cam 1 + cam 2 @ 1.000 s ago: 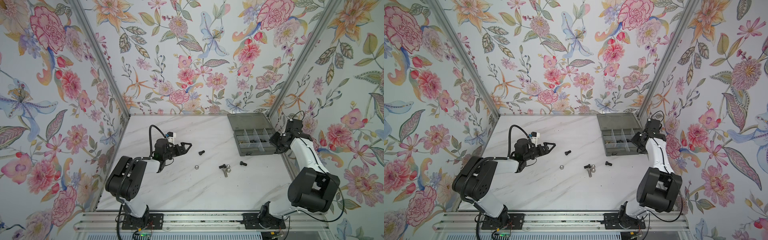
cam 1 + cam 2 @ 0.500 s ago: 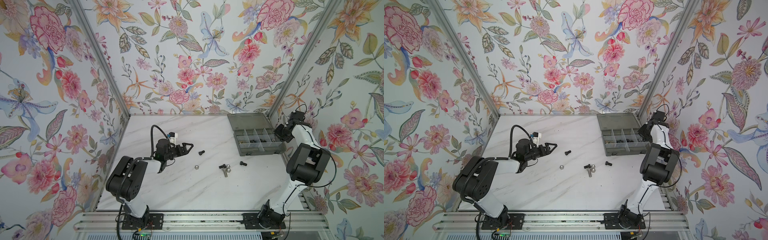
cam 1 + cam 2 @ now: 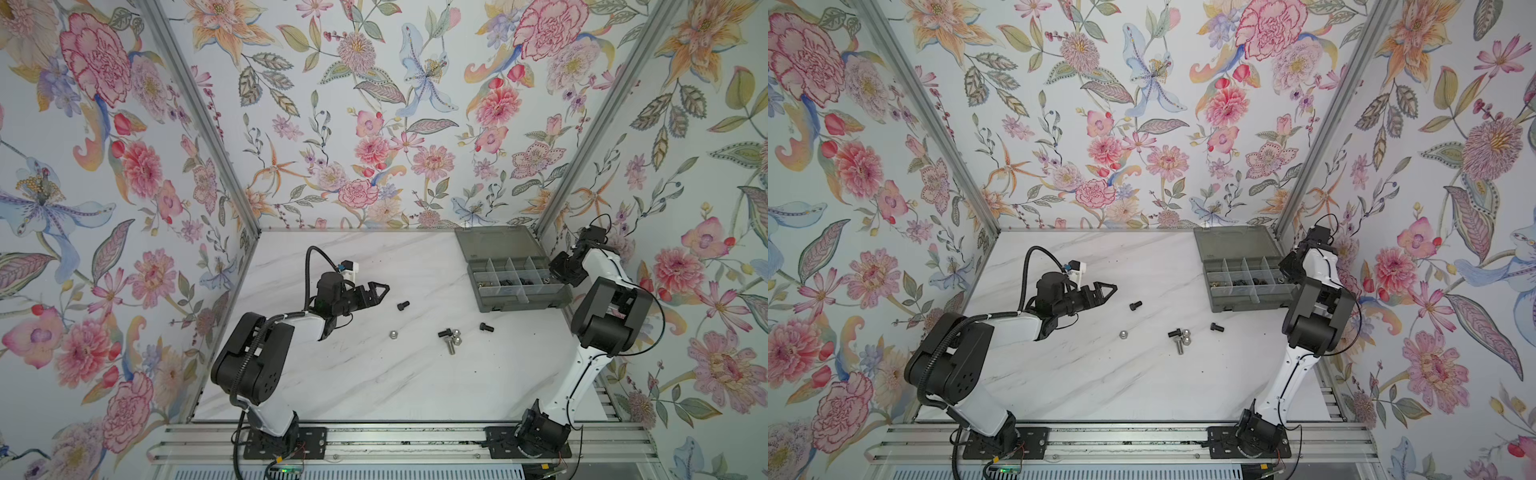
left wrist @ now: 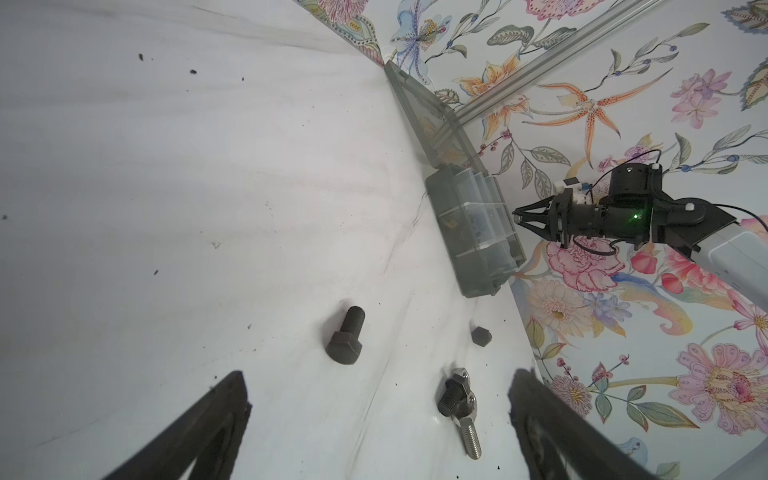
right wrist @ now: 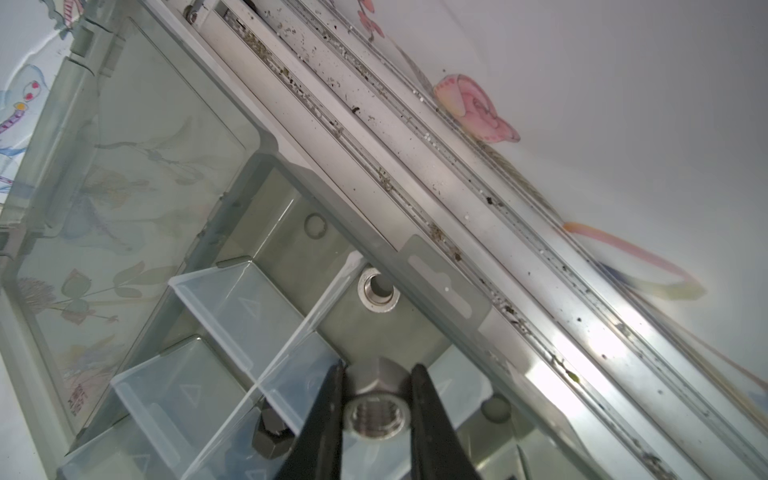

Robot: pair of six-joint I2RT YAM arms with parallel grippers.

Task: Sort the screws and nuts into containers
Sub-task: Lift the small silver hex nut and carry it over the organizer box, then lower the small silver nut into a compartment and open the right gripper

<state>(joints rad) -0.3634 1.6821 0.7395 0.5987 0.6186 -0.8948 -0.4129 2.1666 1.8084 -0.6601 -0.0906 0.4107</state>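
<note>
I have the right gripper clenched on a shiny silver hex nut, its two black fingers pressing the nut from either side. It hangs over the right-hand end of the smoky-grey translucent plastic organiser box, which sits in the desk's back right corner with its flat lid folded open toward the back edge. Just beyond the held nut, a second silver nut lies on the floor of a cell against the box's end wall, and a black hex nut sits in a neighbouring cell across a clear divider. Compared with a second ago, the right arm's elbow has swung up and back toward the box, while the gripper itself has hardly left the box's right end. My left gripper stands released, fingers wide apart with nothing between them, low over the middle of the desk, about where it was before. The loose parts have not moved. A short black screw lies just ahead of the left gripper, with a silver rounded nut nearer the front edge. Bunched near the centre are a second black screw, two silver nuts and a long silver screw, and a third black screw lies just in front of the box.
</note>
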